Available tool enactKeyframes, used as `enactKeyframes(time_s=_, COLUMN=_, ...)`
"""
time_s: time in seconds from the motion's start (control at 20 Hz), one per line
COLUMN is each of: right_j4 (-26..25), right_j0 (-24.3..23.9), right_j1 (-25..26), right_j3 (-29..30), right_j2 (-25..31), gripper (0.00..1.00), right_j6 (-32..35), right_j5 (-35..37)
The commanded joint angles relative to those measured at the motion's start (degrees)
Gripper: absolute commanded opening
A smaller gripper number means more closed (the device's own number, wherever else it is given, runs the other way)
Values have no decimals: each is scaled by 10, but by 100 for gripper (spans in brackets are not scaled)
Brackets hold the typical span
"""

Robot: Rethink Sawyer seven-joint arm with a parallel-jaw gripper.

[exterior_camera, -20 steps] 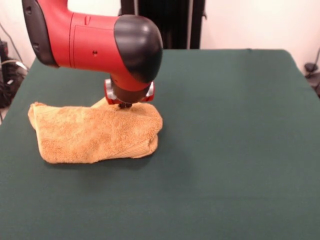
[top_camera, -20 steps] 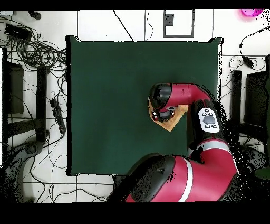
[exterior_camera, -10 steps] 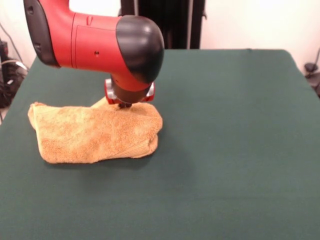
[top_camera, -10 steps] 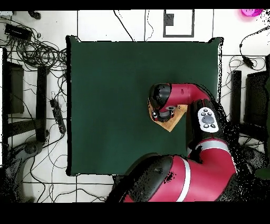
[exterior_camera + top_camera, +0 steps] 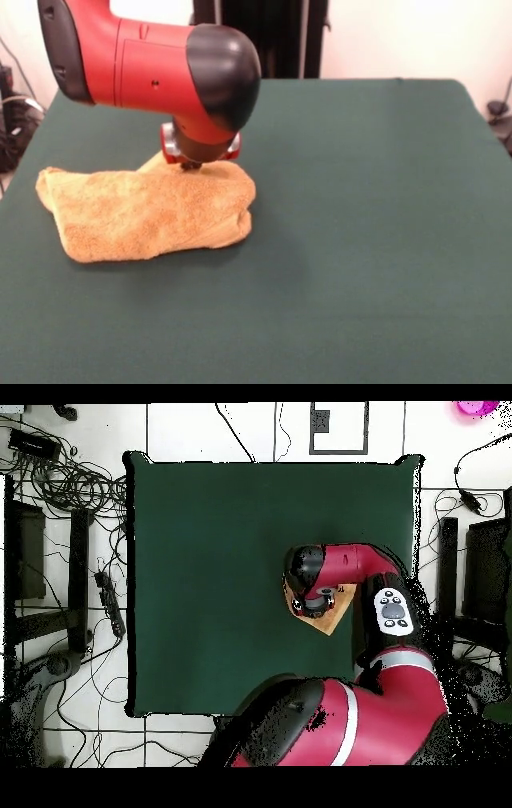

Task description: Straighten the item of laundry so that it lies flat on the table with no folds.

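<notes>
The golden-orange towel [image 5: 144,216] lies folded over in a thick bundle on the left part of the dark green table [image 5: 384,200]. My gripper [image 5: 192,166] comes down at a slant from the red and black arm onto the bundle's far top edge, and its dark tips are pinched into the cloth. A small flap of towel sticks out behind the gripper. In the overhead view only a corner of the towel [image 5: 325,622] shows from under the arm, near the right side of the table [image 5: 200,564]. The gripper itself is visible there.
The arm's bulky black and red wrist [image 5: 216,76] hangs over the towel's far side. In the overhead view, cables and stands [image 5: 80,484] lie on the floor left of the table, and dark equipment [image 5: 480,574] stands to its right.
My gripper has shifted a little to the left in the front view. The towel has gone with it, its left end now nearer the table's left edge.
</notes>
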Motion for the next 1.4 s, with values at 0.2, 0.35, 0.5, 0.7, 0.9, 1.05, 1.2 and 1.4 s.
enactKeyframes(time_s=0.2, right_j4=-106, right_j0=2, right_j1=57, right_j3=62, right_j2=-60, gripper=0, right_j6=-21, right_j5=-29)
enactKeyframes(time_s=0.35, right_j4=-111, right_j0=0, right_j1=60, right_j3=70, right_j2=-64, gripper=0, right_j6=-16, right_j5=-41)
enactKeyframes(time_s=0.5, right_j4=-114, right_j0=1, right_j1=69, right_j3=67, right_j2=-64, gripper=0, right_j6=-8, right_j5=-38)
enactKeyframes(time_s=0.7, right_j4=-117, right_j0=4, right_j1=71, right_j3=72, right_j2=-73, gripper=0, right_j6=-5, right_j5=-37)
enactKeyframes(time_s=0.9, right_j4=-120, right_j0=5, right_j1=58, right_j3=82, right_j2=-83, gripper=0, right_j6=-15, right_j5=-29)
enactKeyframes(time_s=1.05, right_j4=-122, right_j0=6, right_j1=47, right_j3=85, right_j2=-88, gripper=0, right_j6=-25, right_j5=-20)
enactKeyframes(time_s=1.2, right_j4=-126, right_j0=5, right_j1=41, right_j3=80, right_j2=-91, gripper=0, right_j6=-37, right_j5=-10)
enactKeyframes(time_s=1.4, right_j4=-140, right_j0=-2, right_j1=29, right_j3=85, right_j2=-99, gripper=0, right_j6=-55, right_j5=-12)
